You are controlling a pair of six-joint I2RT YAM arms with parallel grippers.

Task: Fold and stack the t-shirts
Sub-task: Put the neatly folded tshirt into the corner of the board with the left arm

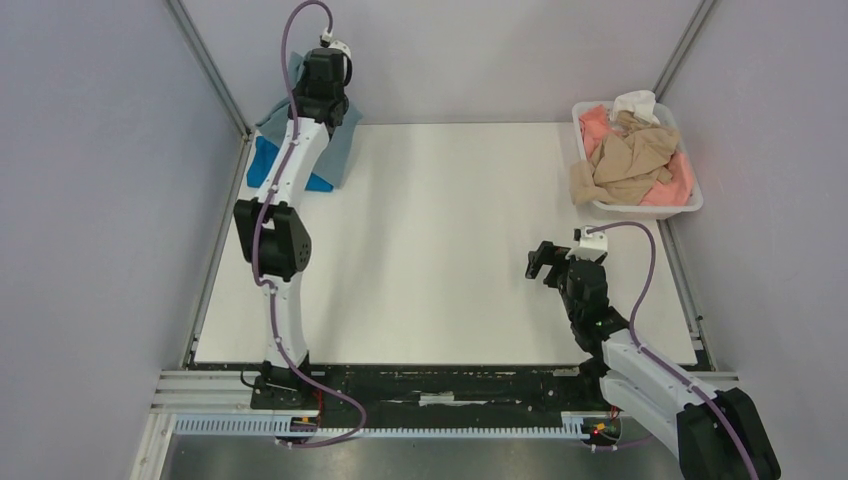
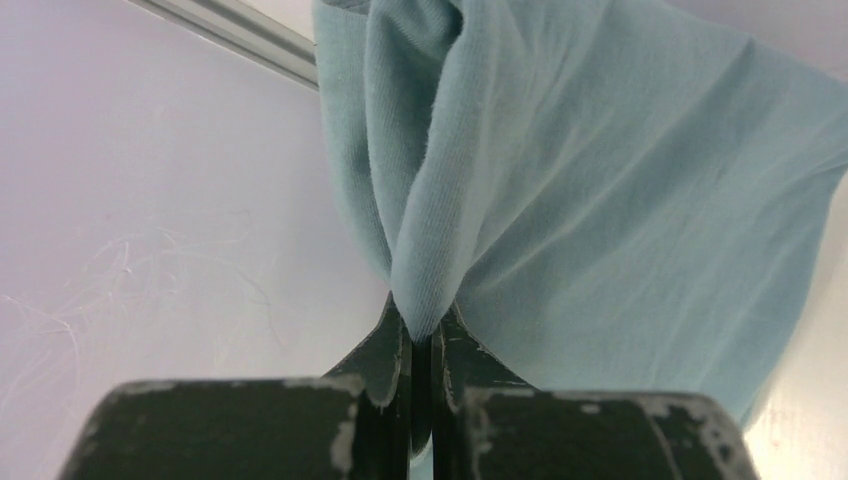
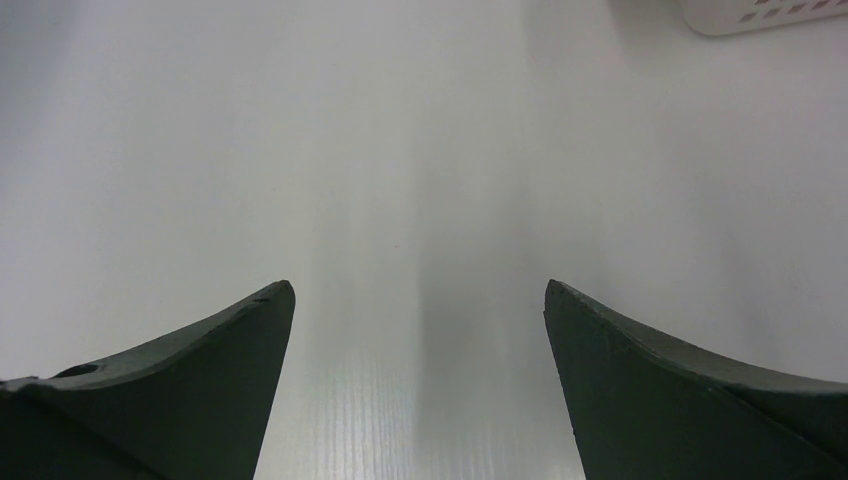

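My left gripper (image 2: 430,325) is shut on a fold of the dusty grey-blue t-shirt (image 2: 600,170) and holds it up at the table's far left corner. In the top view the left gripper (image 1: 322,100) is over that shirt (image 1: 340,140), which drapes onto a bright blue t-shirt (image 1: 264,165) lying flat beneath. My right gripper (image 1: 545,262) is open and empty above bare table at the right; its fingers (image 3: 215,360) stand wide apart. Tan (image 1: 625,160), salmon-pink (image 1: 680,180) and white (image 1: 637,103) t-shirts lie crumpled in the tub.
The white plastic tub (image 1: 640,208) stands at the far right corner; its corner shows in the right wrist view (image 3: 760,15). Grey walls and metal frame rails (image 1: 215,75) close in the white table (image 1: 440,250) on three sides.
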